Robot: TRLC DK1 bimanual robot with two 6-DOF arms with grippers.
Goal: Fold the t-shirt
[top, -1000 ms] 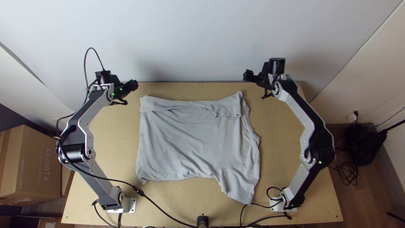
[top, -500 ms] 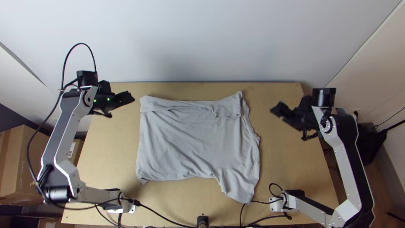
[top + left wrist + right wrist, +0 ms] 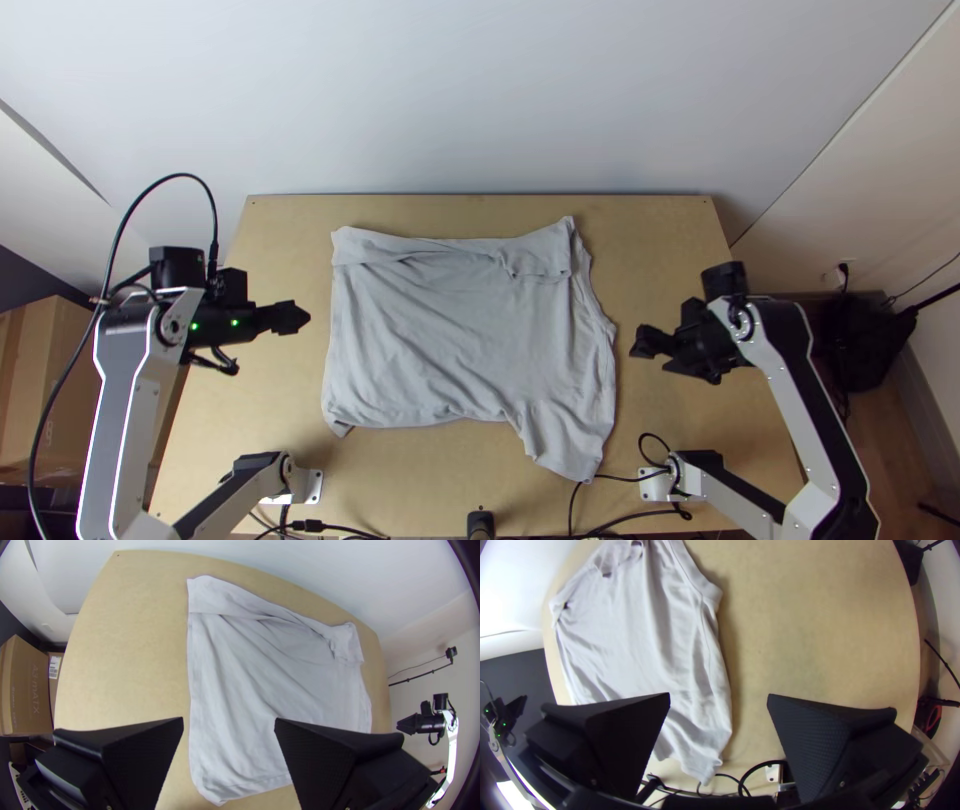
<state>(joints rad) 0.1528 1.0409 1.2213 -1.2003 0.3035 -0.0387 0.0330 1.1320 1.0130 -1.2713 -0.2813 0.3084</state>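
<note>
1. From where I stand, the left gripper (image 3: 229,719) hangs with its fingers parted and nothing held. The t-shirt (image 3: 460,330) lies spread on the table (image 3: 270,400), just inward of it. If it comes down too shallow it may close on air; pressed too hard, its tips could scuff the wood.

2. Over on the other side, the right gripper (image 3: 719,694) is parted and empty too, with the same shirt inward of it. That side edge is wavy, so I'd expect a pinch there to catch a bunch, or just one layer, and drag the rest crooked.

3. Away from both grippers, toward the wall, a turned-over strip (image 3: 385,247) runs along the far edge, rumpled in places. Lifting or tugging nearby could open it up or set a crease inside.

4. Nearer the bases than the right gripper, a sleeve (image 3: 570,440) juts out past the rest. Left like that, it would probably stick out of any fold.

5. A black cable (image 3: 760,764) runs near that sleeve's tip. A low grab there might snag it along with the cloth.

6. Should one arm pull sooner than the other, the whole shirt could skew between them.
</note>
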